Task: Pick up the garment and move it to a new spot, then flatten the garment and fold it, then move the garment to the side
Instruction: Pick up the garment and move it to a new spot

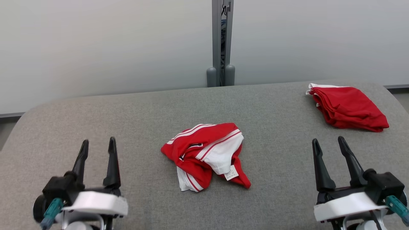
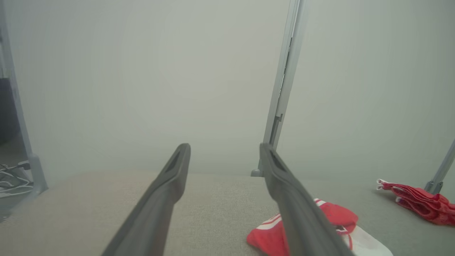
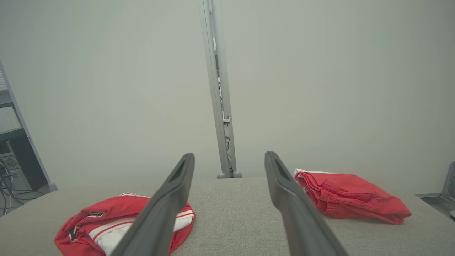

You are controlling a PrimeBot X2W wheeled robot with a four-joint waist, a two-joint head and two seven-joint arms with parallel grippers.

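A crumpled red and white garment [image 1: 206,156] lies in a heap at the middle of the grey table [image 1: 134,115], a small white label showing on its near side. The left wrist view catches it [image 2: 270,234] low on the right, and the right wrist view shows the heap [image 3: 103,224] low on the left. My left gripper [image 1: 97,145] stands open at the lower left, well clear of the heap. My right gripper [image 1: 329,142] stands open at the lower right, also apart from it. Both hold nothing.
A folded red garment [image 1: 348,108] rests at the table's far right corner, also seen as a red pile [image 3: 352,197] in the right wrist view. A grey post [image 1: 221,44] rises behind the table against a pale wall. The table's corners are rounded.
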